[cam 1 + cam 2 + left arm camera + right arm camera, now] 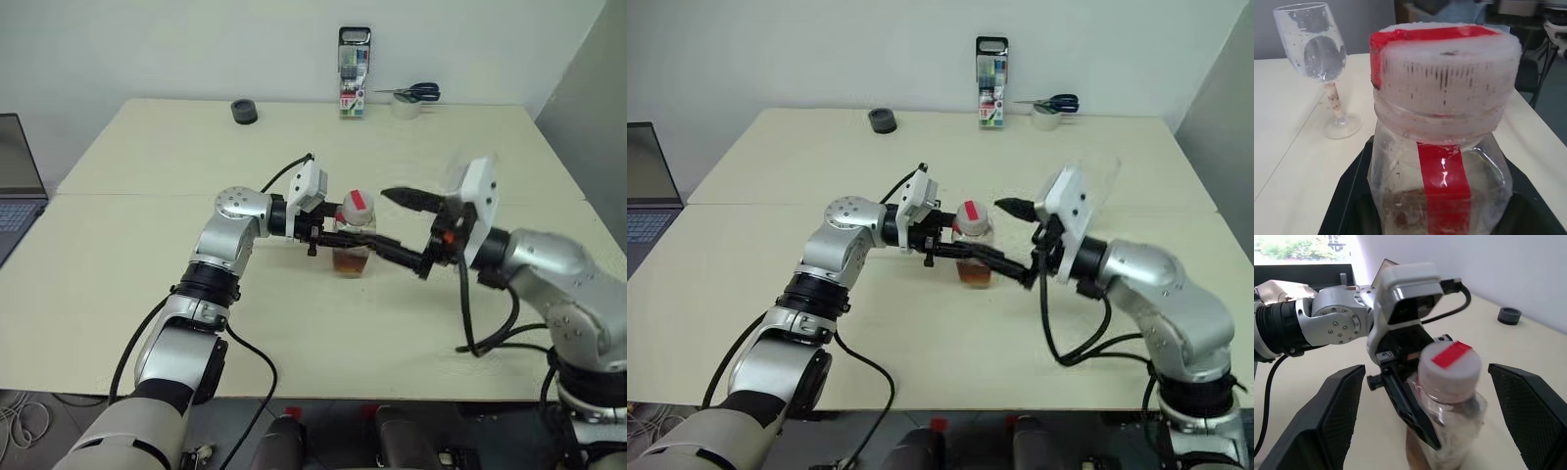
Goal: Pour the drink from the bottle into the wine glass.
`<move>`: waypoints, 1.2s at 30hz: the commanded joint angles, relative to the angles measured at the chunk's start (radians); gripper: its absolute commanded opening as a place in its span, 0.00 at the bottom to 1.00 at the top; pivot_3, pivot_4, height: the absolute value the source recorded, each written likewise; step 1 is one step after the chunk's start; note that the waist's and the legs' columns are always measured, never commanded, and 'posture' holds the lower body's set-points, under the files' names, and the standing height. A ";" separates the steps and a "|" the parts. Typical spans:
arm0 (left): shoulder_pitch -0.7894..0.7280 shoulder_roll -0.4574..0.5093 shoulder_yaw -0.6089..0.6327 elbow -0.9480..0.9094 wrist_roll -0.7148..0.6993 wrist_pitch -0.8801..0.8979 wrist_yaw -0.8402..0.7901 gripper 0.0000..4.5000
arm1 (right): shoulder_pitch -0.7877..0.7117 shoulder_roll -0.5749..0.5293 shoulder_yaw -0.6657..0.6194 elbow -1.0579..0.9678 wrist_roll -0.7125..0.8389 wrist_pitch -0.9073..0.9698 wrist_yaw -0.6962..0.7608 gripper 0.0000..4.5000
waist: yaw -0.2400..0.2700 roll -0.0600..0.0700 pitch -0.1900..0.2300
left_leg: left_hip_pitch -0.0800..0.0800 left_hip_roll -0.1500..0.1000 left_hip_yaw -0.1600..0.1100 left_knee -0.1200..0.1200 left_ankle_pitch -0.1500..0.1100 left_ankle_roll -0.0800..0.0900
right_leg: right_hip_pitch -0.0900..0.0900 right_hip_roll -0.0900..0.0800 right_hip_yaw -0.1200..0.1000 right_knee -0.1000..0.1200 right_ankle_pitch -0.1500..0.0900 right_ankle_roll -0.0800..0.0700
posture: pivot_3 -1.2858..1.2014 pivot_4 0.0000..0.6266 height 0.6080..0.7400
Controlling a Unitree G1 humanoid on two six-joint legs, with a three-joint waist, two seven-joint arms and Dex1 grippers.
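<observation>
The left hand [338,247] pinches the capped bottle [354,238], upright near the counter's [147,274] middle, some drink [350,262] inside. The right hand [411,233] is spread wide beside the bottle. The wine glass [1320,58] stands apart from the bottle.

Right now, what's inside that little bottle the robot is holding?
The bottle, held in the left hand, has a little reddish-brown drink at the bottom. Its cap is on. The red label strip covers part of the inside.

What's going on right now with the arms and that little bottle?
Left gripper shut on the bottle, cap on. Right gripper open, fingers either side of the cap, not touching. Wine glass empty, standing apart.
</observation>
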 commanded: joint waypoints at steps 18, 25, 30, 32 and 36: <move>-0.025 -0.023 0.007 0.012 -0.006 -0.031 -0.017 0.41 | -0.094 0.039 0.146 0.053 -0.252 -0.149 -0.080 0.96 | 0.001 0.000 0.000 | 0.000 -0.001 0.000 0.000 0.002 0.000 | 0.000 0.000 -0.001 0.000 0.000 0.000 | 0.52 0.24 1.00; -0.028 -0.023 0.008 0.013 -0.005 -0.031 -0.021 0.41 | -0.091 0.017 0.141 0.083 -0.293 -0.152 -0.073 0.96 | 0.001 0.000 0.000 | 0.000 -0.001 0.000 0.000 0.002 0.000 | 0.000 0.000 -0.001 0.000 0.000 0.000 | 0.52 0.24 1.00; -0.029 -0.022 0.007 0.015 -0.004 -0.032 -0.025 0.41 | -0.074 0.008 0.132 0.069 -0.297 -0.141 -0.077 0.96 | 0.001 0.000 0.000 | 0.000 -0.001 0.000 0.000 0.002 0.000 | 0.000 0.000 -0.001 0.000 0.000 0.000 | 0.52 0.24 1.00; -0.030 -0.022 0.007 0.018 -0.003 -0.034 -0.027 0.41 | -0.068 0.006 0.123 0.064 -0.294 -0.134 -0.082 0.96 | 0.001 0.000 0.000 | 0.000 -0.001 0.000 0.000 0.002 0.000 | 0.000 0.000 -0.001 0.000 0.000 0.000 | 0.52 0.24 1.00; -0.034 -0.019 0.008 0.024 -0.001 -0.038 -0.031 0.41 | -0.056 -0.006 0.092 0.046 -0.276 -0.113 -0.082 0.96 | 0.001 0.000 0.000 | 0.000 -0.001 0.000 0.000 0.002 0.000 | 0.000 0.000 -0.001 0.000 0.000 0.000 | 0.52 0.24 1.00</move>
